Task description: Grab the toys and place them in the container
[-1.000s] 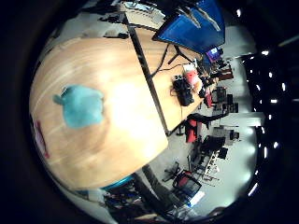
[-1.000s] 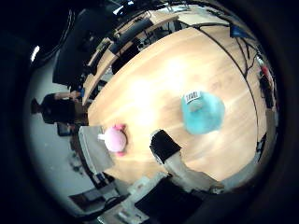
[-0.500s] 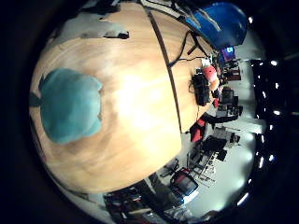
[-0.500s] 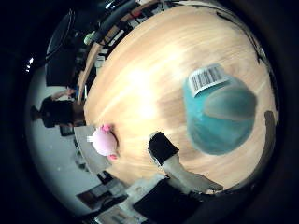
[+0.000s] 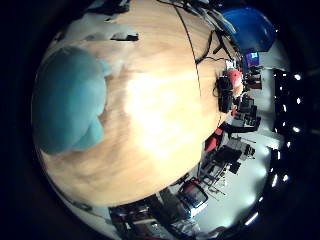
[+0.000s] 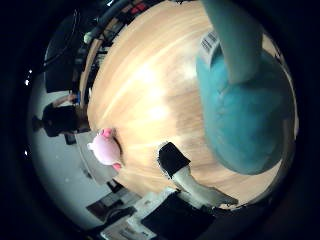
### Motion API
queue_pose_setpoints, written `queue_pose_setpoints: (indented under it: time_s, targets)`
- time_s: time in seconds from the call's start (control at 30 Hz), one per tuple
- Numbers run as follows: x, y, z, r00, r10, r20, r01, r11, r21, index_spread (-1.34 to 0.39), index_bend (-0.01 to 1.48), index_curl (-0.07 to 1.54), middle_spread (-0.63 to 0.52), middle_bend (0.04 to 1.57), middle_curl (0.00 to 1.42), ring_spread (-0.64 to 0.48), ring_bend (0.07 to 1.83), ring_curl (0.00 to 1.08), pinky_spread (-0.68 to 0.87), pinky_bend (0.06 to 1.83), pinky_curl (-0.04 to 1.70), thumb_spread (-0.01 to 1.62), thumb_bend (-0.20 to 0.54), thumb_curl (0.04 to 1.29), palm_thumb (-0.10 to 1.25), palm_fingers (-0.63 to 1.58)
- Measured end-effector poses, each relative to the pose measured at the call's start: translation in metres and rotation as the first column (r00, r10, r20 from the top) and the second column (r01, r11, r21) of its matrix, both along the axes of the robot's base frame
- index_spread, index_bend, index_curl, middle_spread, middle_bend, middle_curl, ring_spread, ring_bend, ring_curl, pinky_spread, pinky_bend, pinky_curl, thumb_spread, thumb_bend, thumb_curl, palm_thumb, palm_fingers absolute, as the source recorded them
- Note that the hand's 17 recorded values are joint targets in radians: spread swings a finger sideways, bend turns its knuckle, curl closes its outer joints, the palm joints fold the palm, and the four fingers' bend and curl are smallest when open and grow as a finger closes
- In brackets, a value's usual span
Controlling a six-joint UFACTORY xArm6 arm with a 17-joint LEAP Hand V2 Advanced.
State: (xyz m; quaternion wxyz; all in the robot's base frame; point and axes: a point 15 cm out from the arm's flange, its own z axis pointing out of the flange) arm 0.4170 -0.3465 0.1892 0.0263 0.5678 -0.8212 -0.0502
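A teal plush toy (image 5: 68,98) lies on the round wooden table (image 5: 160,110) and fills a large part of the right little finger side palm view, so it is close under the palm. In the right thumb side palm view it (image 6: 245,105) has a white tag and a pale limb sticking up. A small pink plush toy (image 6: 103,147) lies near the table's edge, away from the teal one. Of my right hand (image 6: 178,168) one black and white finger shows, bent, beside the teal toy and not touching it. I see a grey container at the table's edge, beside the pink toy.
Black equipment and a red object (image 5: 232,82) sit at the far side of the table. A blue object (image 5: 245,22) stands beyond it. Chairs and floor clutter (image 5: 195,200) surround the table.
The camera has come down closer to the table: the teal toy has grown much larger in both views. The toys lie where they were.
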Motion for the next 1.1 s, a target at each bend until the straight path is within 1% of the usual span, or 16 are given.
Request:
queue_pose_setpoints:
  time_s: [0.17, 0.23, 0.3, 0.4, 0.47, 0.5, 0.53, 0.6, 0.7, 0.8, 0.93, 1.1]
  targets:
    - [-0.003, -0.002, -0.011, 1.0, -0.003, -0.018, 0.003, 1.0, 0.01, -0.4, 0.14, 0.27, -0.04, 0.24, 0.37, 0.03, 0.71, 0.24, 0.4, 0.99, 0.07, 0.96, -0.024, 0.28, 0.33, 0.15]
    - [-0.004, -0.002, -0.015, 1.0, -0.004, -0.023, 0.005, 1.0, 0.014, -0.4, 0.13, 0.26, -0.05, 0.25, 0.37, 0.0, 0.74, 0.25, 0.39, 1.0, 0.08, 0.97, -0.017, 0.29, 0.35, 0.18]
    - [-0.005, -0.004, -0.015, 1.0, -0.009, -0.022, 0.009, 1.0, 0.014, -0.4, 0.12, 0.25, -0.07, 0.28, 0.38, -0.04, 0.81, 0.27, 0.35, 1.0, 0.07, 0.99, -0.003, 0.3, 0.41, 0.23]
    - [-0.006, -0.007, -0.014, 1.0, -0.014, -0.016, 0.014, 1.0, 0.01, -0.4, 0.13, 0.24, -0.13, 0.34, 0.39, -0.13, 0.93, 0.29, 0.24, 1.0, 0.06, 1.02, 0.024, 0.31, 0.51, 0.34]
    - [-0.005, -0.007, -0.014, 1.0, -0.016, -0.015, 0.016, 1.0, 0.009, -0.4, 0.15, 0.24, -0.18, 0.39, 0.41, -0.21, 1.01, 0.32, 0.12, 1.04, 0.06, 1.04, 0.047, 0.32, 0.6, 0.48]
    - [-0.005, -0.007, -0.014, 1.0, -0.018, -0.015, 0.018, 1.0, 0.009, -0.41, 0.17, 0.25, -0.22, 0.43, 0.43, -0.25, 1.07, 0.34, 0.03, 1.08, 0.06, 1.05, 0.068, 0.33, 0.66, 0.61]
    - [-0.005, -0.007, -0.014, 1.0, -0.019, -0.015, 0.019, 1.0, 0.009, -0.42, 0.17, 0.24, -0.23, 0.43, 0.43, -0.26, 1.07, 0.34, 0.0, 1.09, 0.06, 1.05, 0.069, 0.34, 0.68, 0.63]
    - [-0.005, -0.007, -0.014, 1.0, -0.022, -0.014, 0.022, 1.0, 0.009, -0.44, 0.19, 0.27, -0.29, 0.48, 0.46, -0.31, 1.12, 0.37, -0.14, 1.12, 0.08, 1.06, 0.092, 0.35, 0.77, 0.75]
    - [-0.004, -0.008, -0.009, 1.0, -0.029, -0.001, 0.029, 1.0, 0.008, -0.46, 0.22, 0.29, -0.35, 0.55, 0.49, -0.36, 1.16, 0.39, -0.3, 1.14, 0.09, 1.06, 0.124, 0.37, 0.88, 0.93]
    - [-0.003, -0.009, -0.002, 0.999, -0.031, 0.011, 0.031, 1.0, 0.001, -0.5, 0.29, 0.35, -0.4, 0.63, 0.54, -0.37, 1.16, 0.42, -0.44, 1.11, 0.11, 1.04, 0.145, 0.39, 0.99, 1.12]
    - [-0.004, -0.013, 0.006, 0.999, -0.04, 0.025, 0.04, 0.999, -0.008, -0.52, 0.34, 0.41, -0.42, 0.69, 0.58, -0.38, 1.17, 0.43, -0.53, 1.1, 0.13, 1.0, 0.128, 0.4, 1.06, 1.19]
    - [-0.005, -0.018, 0.028, 0.998, -0.045, 0.053, 0.046, 0.998, -0.033, -0.52, 0.37, 0.45, -0.43, 0.73, 0.6, -0.38, 1.17, 0.44, -0.56, 1.11, 0.16, 0.94, 0.083, 0.4, 1.08, 1.21]
